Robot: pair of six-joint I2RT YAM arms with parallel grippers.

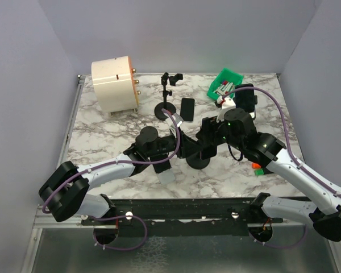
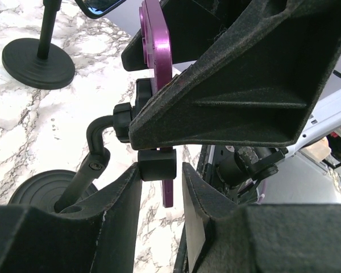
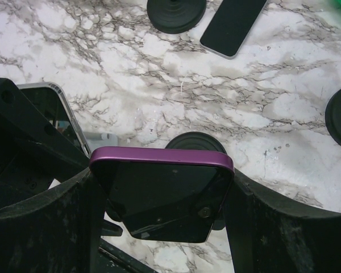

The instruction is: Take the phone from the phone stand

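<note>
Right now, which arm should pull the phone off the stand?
Right, I'd say. The right gripper clamps the phone by both edges, ready to lift; the left gripper is around the stand's joint, not yet closed on it.

Around the phone stand (image 1: 198,162) we find little room: the left gripper (image 2: 159,173) is part open around its joint, and the right gripper (image 3: 162,176) clamps the purple phone (image 3: 159,199). Behind are a second stand (image 1: 167,107), a flat phone (image 1: 187,109) and, apparently, a bin (image 1: 226,83); bare table (image 1: 102,136) lies left.

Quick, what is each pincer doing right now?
Left pincer: part open around the clamp joint of the black metal phone stand.
Right pincer: closed on the purple-edged, glossy black phone.
</note>
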